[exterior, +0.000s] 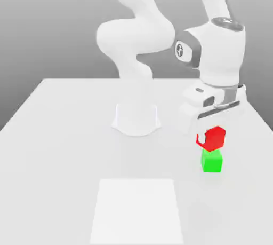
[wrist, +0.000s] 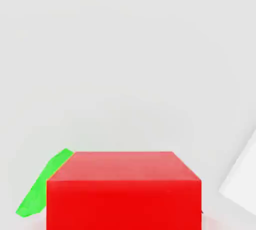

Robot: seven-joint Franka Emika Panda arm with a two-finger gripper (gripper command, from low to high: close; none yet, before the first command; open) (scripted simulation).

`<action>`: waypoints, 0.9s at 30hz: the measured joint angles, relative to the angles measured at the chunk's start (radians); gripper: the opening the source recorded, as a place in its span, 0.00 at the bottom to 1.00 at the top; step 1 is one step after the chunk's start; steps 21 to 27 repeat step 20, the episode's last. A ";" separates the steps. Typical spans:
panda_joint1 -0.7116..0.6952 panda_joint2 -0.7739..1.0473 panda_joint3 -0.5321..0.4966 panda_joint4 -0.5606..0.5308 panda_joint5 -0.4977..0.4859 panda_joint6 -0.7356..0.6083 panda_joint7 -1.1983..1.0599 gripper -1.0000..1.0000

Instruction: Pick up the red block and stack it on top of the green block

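The red block sits directly under the white hand, turned at an angle, and my gripper is shut on it. One white finger covers part of the block's side on the exterior view's left. The green block lies just below the red one in the exterior view, with their edges meeting. I cannot tell whether the red block rests on it or stands behind it. In the hand view the red block is very close, and a sliver of the green block shows past one of its edges.
The arm's round white base stands mid-table, to the exterior view's left of the blocks. A paler square patch lies on the white table near its front edge. The table's right edge runs close to the blocks.
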 joint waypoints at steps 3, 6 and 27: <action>0.013 -0.009 0.048 -0.020 0.013 0.012 0.102 0.00; -0.021 0.032 0.073 -0.018 -0.035 0.048 0.148 0.00; -0.120 0.275 0.113 -0.018 -0.245 0.288 0.295 1.00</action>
